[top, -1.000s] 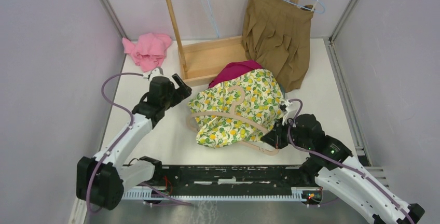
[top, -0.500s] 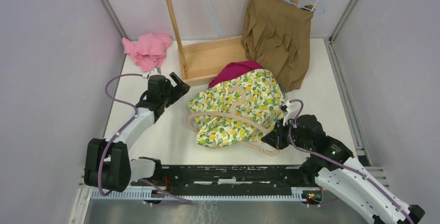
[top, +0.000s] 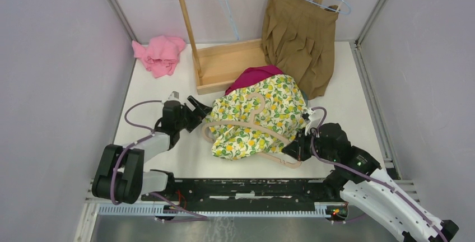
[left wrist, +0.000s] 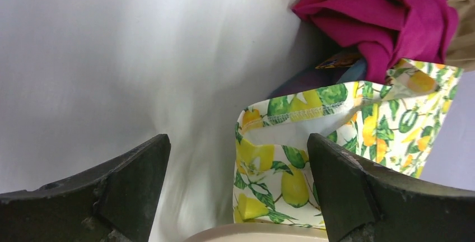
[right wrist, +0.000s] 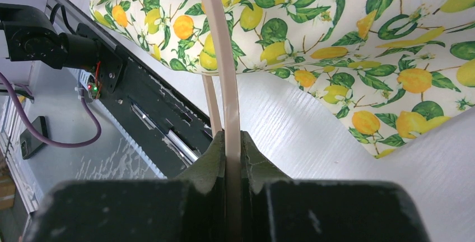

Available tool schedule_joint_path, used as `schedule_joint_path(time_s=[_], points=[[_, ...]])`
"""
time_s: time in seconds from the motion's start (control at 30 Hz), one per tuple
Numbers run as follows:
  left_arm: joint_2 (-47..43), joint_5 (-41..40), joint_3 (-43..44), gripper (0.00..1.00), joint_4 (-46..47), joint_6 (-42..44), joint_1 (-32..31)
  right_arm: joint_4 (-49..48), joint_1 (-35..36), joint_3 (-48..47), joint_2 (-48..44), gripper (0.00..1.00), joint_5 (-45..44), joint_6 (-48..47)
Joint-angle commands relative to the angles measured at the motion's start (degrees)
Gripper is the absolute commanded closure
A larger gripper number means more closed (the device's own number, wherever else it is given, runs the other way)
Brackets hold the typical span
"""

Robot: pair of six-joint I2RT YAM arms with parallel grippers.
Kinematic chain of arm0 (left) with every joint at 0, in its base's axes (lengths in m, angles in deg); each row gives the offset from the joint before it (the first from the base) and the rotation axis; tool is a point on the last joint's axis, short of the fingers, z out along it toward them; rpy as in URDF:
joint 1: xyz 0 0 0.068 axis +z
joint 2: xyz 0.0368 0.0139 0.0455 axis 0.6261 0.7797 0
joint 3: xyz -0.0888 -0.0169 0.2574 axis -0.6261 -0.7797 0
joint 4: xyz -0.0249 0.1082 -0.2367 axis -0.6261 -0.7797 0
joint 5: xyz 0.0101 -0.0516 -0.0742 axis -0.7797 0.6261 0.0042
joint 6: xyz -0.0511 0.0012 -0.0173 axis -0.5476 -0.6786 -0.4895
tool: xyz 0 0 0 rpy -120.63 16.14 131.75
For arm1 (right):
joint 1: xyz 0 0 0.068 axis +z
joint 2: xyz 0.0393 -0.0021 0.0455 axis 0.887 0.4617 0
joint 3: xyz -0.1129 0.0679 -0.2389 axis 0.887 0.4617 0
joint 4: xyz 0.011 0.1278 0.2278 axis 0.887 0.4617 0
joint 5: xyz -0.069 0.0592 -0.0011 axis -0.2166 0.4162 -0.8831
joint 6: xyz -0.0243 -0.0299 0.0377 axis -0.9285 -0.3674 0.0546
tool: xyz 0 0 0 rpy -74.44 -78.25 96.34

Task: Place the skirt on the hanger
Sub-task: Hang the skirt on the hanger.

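Gaping wide with left claw point(left wrist: 238, 158) beside hem of lemon-print skirt point(left wrist: 336, 135); clamping beige hanger point(right wrist: 221, 57) (held above it) with right claw point(right wrist: 232, 141).

Skirt point(top: 274, 110): lemon-print (yellow, green on white), crumpled on the bench point(top: 151, 88).
Hanger point(top: 253, 120): beige, held in the air over it.
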State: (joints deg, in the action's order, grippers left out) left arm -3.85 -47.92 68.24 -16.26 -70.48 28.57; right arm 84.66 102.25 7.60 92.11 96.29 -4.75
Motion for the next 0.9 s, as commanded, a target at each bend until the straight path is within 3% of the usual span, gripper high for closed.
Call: schedule_joint_path(time_s=[0.0,0.23,0.73,0.87], points=[[-2.72,2.61,-1.91,0.01,11.18,-5.12,0.24,-0.2,-0.2,-1.62,1.19,0.99,-3.13,-0.55],[-6.93,-1.55,-6.09,0.01,14.59,-8.37,0.21,0.5,-0.15,-2.65,1.3,0.99,-3.36,-0.75],[-6.44,2.53,-10.41,0.01,23.33,-12.51,0.09,-0.07,-0.19,-1.8,1.19,0.99,-2.94,-0.06],[-5.11,3.63,-10.32,0.21,25.18,-12.92,-0.11,-0.12,-0.22,-1.63,0.91,0.99,-3.06,0.2]])
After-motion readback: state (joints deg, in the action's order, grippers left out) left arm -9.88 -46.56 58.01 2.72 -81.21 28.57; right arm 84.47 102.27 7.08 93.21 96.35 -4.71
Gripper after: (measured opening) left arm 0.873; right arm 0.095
